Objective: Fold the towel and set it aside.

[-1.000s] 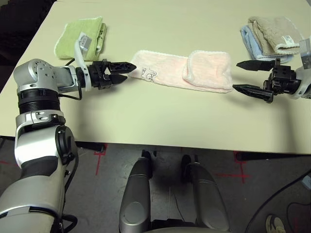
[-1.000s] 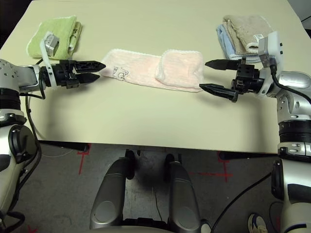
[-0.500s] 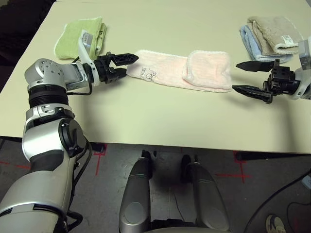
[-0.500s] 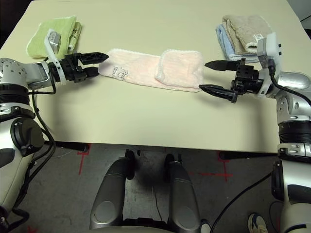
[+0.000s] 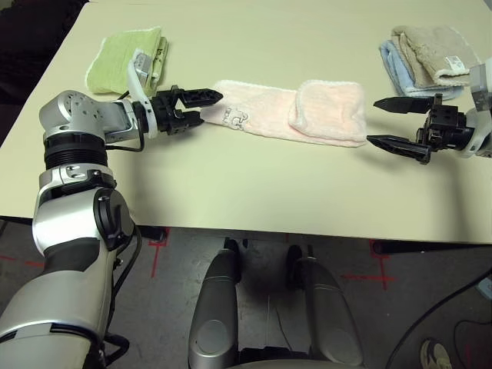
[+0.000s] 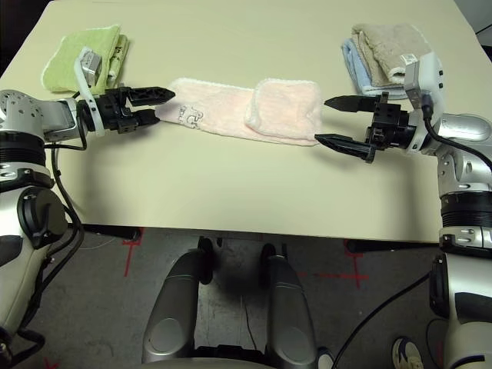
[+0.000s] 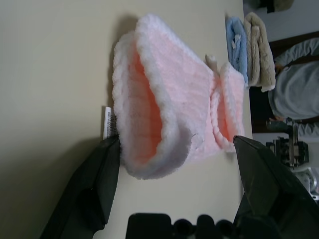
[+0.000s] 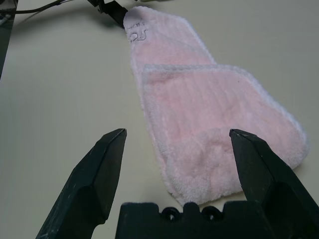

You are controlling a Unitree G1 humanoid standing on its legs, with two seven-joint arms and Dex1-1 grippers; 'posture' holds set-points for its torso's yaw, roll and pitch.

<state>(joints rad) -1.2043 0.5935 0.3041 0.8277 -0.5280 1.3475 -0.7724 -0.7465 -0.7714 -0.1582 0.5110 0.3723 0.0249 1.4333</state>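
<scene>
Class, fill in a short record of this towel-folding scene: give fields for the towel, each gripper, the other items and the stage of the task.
towel: pink towel lies on the table, its right end folded over
left gripper: open, at the towel's left end, fingers either side of its edge
right gripper: open, just off the towel's right end, apart from it
other items: green towel far left; beige and blue towels far right
stage: half folded, not yet set aside

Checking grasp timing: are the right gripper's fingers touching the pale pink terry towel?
Apart. The left eye view shows bare table between the open right gripper and the pale pink terry towel's folded end.
</scene>
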